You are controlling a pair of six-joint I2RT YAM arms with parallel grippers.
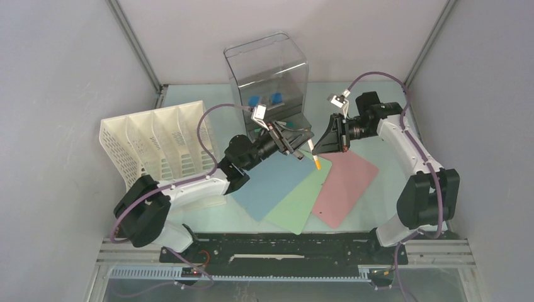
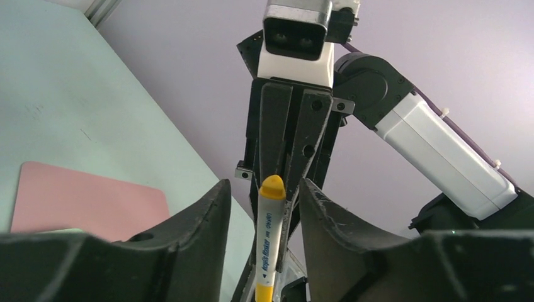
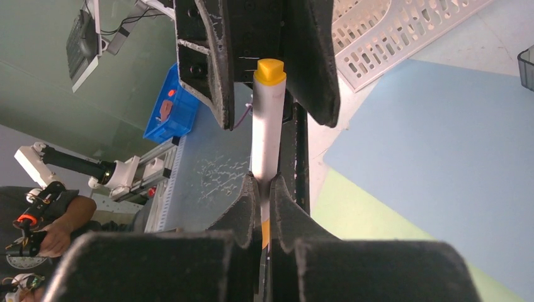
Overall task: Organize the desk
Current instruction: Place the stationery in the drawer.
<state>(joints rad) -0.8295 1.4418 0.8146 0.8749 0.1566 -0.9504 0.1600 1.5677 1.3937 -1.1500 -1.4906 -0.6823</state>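
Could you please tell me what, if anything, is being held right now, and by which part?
The right gripper grips the yellow-capped marker on its barrel near one end. The left gripper flanks the other end, jaws apart, not gripping.

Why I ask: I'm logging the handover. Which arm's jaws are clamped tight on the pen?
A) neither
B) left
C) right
C: the right gripper has its jaws pinched on the pen, while those of the left gripper flank its far end with gaps showing.

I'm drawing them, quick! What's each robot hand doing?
Left gripper: open, flanking the white plastic marker with yellow ends.
Right gripper: shut on that marker.
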